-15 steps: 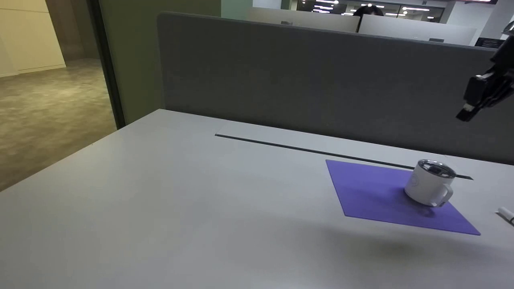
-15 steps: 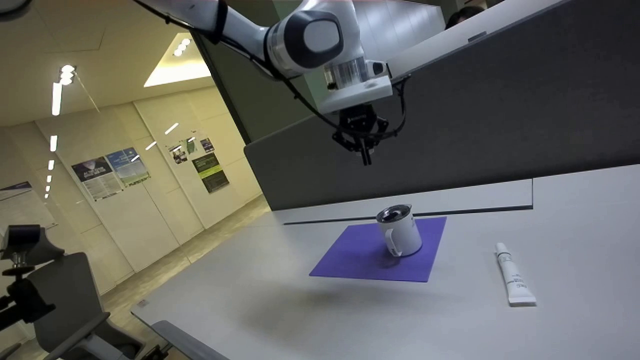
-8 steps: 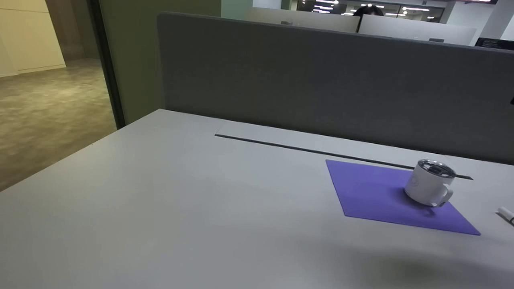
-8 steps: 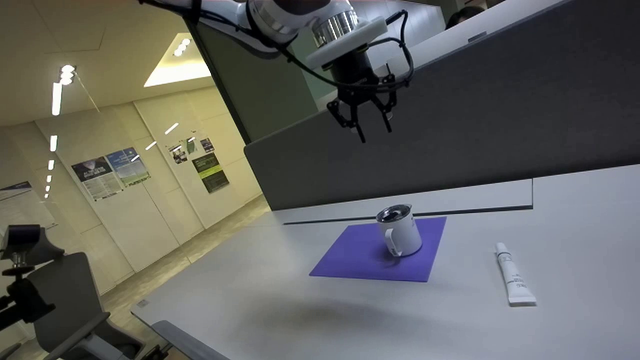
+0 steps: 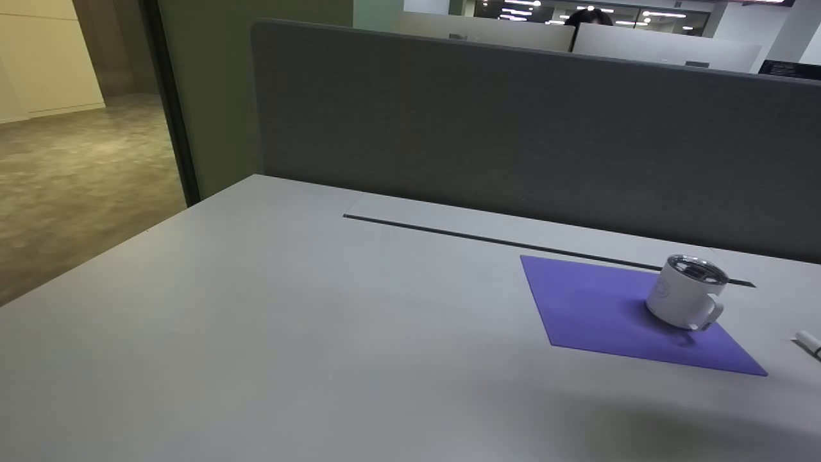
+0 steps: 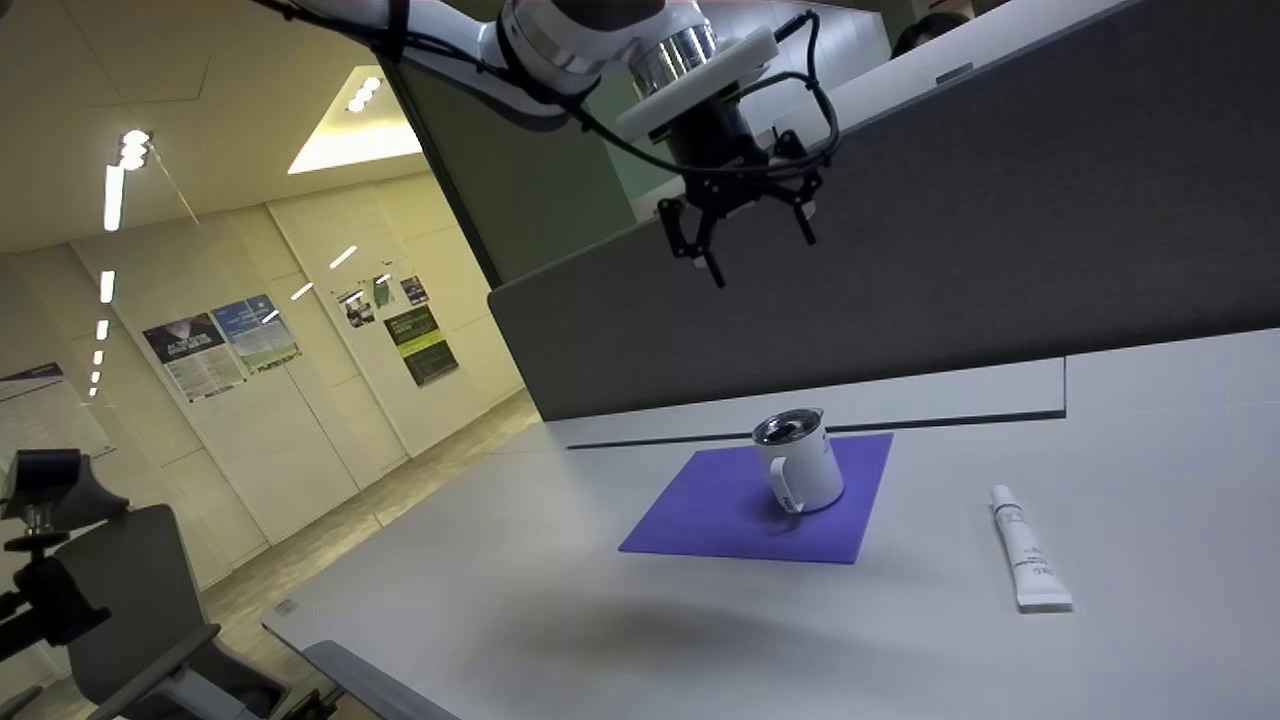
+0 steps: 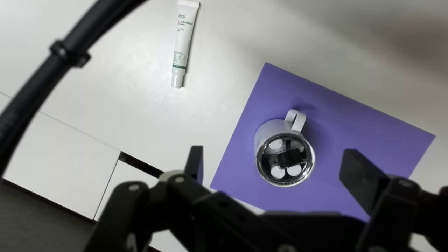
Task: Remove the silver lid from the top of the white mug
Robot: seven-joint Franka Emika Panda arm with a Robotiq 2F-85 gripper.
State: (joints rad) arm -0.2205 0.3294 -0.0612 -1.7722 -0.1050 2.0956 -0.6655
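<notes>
the silver lid sits on top of the white mug, covering its mouth; in the wrist view it shows a bright rim with a dark block across the middle. the mug stands upright on the purple mat, nearer the edge that faces the white tube, and its handle points toward the top of the wrist view.

the arm extends down from the upper part of an exterior view. its fingers are spread wide, well above the mug and lid; in the wrist view the mug appears in the gap between them.

the tube lies on the bench, apart from the mat, its cap toward the grey divider. a dark strip runs along the bench just beside the mat, on the divider's side. beyond the divider, in both exterior views, part of a person's head shows. a black cable crosses the upper left of the wrist view.
</notes>
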